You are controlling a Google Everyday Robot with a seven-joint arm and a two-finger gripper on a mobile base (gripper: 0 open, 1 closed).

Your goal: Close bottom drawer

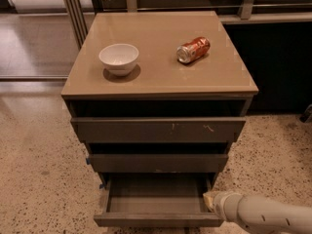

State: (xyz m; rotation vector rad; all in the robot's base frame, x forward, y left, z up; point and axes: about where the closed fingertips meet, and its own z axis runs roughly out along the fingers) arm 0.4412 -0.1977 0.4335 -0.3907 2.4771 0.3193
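- One drawer stands pulled well out of the cabinet: the bottom drawer (156, 204). It is the lowest and narrowest of the three, and its shallow grey box lies open to view, with its plain front nearest me.
- The gripper (209, 201) sits low at the right front corner of that drawer, its yellowish tip against or just beside the right side wall, close behind the front panel. Whether it is spread or pressed together I cannot tell from here.
- The pale arm (263, 216) behind it runs off to the lower right, just above the floor.
- Above, the middle drawer (157, 163) juts out a little, less than the bottom one.
- The top drawer (158, 129), the widest, bears white scratches on its front and also stands slightly forward.
- On the tan cabinet top (161, 79) a white bowl (119, 58) sits upright to the left, and an orange can (193, 49) lies on its side to the right, well apart from it.
- A speckled floor (39, 155) surrounds the cabinet.
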